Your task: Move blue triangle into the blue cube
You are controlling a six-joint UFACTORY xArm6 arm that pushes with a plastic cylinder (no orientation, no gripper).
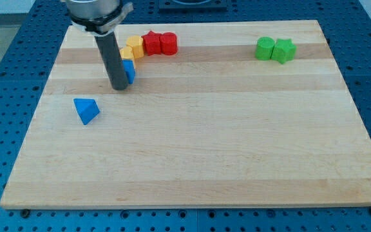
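Note:
The blue triangle (86, 110) lies on the wooden board at the view's left, a little above mid-height. The blue cube (129, 71) sits up and to the right of it, mostly hidden behind my rod. My tip (120, 87) rests on the board just left of and touching or nearly touching the blue cube, about a block's width up and right of the blue triangle.
Two yellow blocks (133, 47) sit just above the blue cube, with two red blocks (159, 43) to their right. Two green blocks (275, 49) sit at the view's top right. The board's left edge (37, 109) is near the triangle.

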